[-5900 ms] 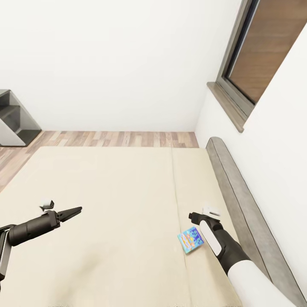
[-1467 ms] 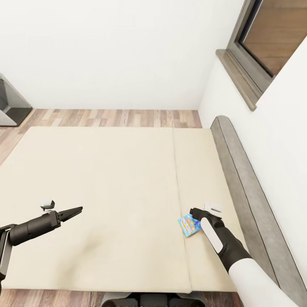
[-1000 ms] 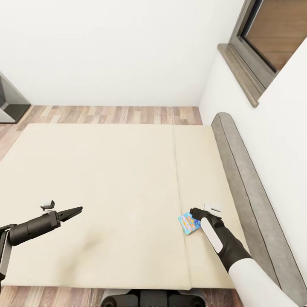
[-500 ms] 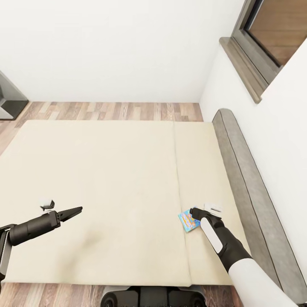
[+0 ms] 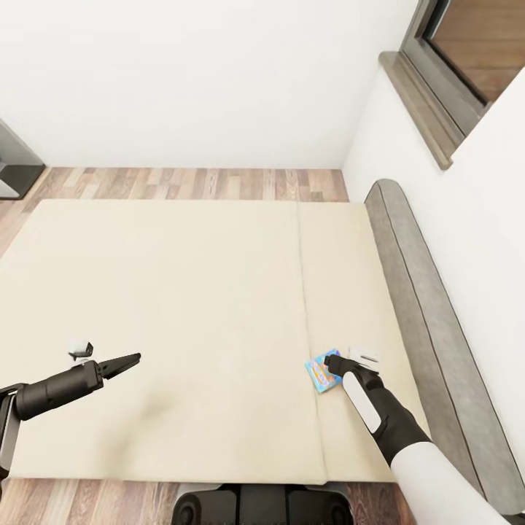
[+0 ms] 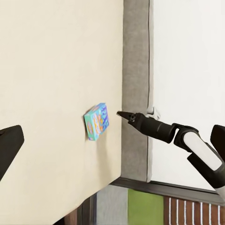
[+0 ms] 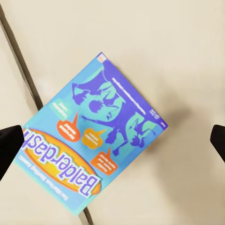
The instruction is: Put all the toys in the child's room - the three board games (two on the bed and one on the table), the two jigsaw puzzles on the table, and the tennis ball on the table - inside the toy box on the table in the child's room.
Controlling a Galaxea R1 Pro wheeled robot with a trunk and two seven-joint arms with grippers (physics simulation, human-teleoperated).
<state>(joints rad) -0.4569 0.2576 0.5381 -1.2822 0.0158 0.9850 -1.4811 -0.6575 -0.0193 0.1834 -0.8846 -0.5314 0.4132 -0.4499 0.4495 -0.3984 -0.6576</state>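
A blue, colourfully printed board game (image 5: 321, 372) lies flat on the beige bed (image 5: 182, 292), near the mattress seam on the right. In the right wrist view its lid (image 7: 93, 140) reads "Balderdash". My right gripper (image 5: 330, 359) hovers just above the game's far right edge. It is open, with one dark fingertip (image 7: 9, 143) at each side of the box and nothing held. From the left wrist view the game (image 6: 96, 121) sits just beside the right gripper (image 6: 120, 113). My left gripper (image 5: 133, 358) hangs open over the bed's left part, empty.
A grey padded headboard (image 5: 419, 313) runs along the bed's right side under a window sill (image 5: 426, 109). Wood-plank floor (image 5: 189, 182) lies beyond the bed, with a dark grey unit (image 5: 11, 171) at the far left. My base (image 5: 255, 507) stands at the bed's near edge.
The whole view has shifted: the bed sits higher in the picture and my base now shows. My right gripper has come closer to the blue game. Both arms keep their pose.
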